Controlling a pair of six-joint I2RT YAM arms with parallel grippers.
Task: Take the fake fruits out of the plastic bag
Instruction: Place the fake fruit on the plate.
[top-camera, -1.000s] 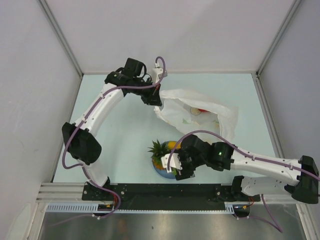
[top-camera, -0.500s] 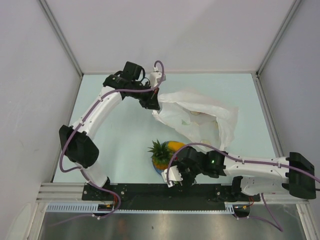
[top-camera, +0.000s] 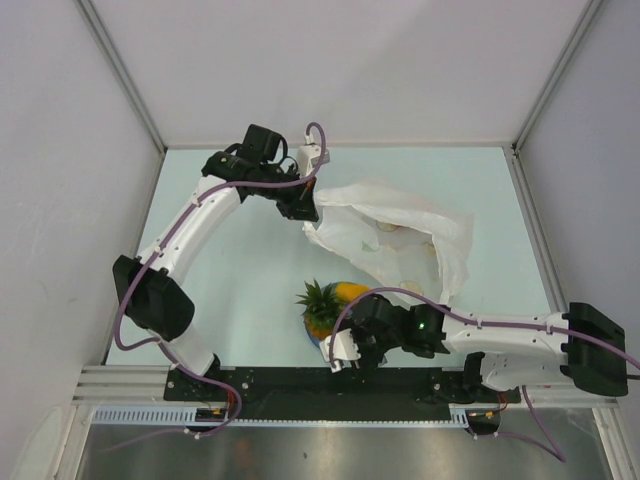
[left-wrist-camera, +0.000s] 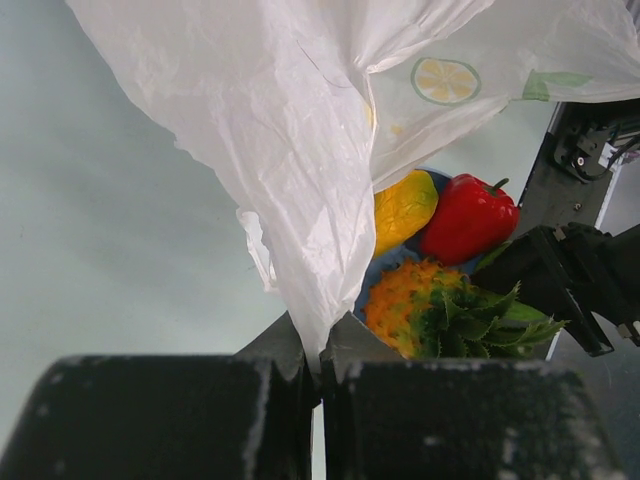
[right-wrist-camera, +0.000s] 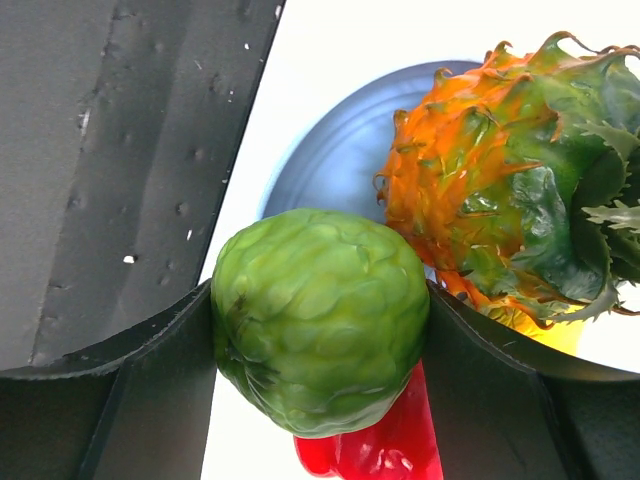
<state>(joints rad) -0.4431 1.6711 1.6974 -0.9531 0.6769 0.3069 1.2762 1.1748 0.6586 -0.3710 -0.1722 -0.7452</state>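
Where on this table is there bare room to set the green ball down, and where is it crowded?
Bare table lies between the left arm and the plate, and right of the plastic bag toward the table's edge. Crowded: the plate carries the pineapple, yellow-orange wedge and red piece, with the right pincer holding the green ball at its rim.

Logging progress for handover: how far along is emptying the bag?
Done: pineapple, yellow wedge and red piece lie on the blue plate, outside the bag. In hand: right gripper holds the green ball by the plate; left gripper pinches the bag. Left: setting the ball down; the bag's inside is hidden.
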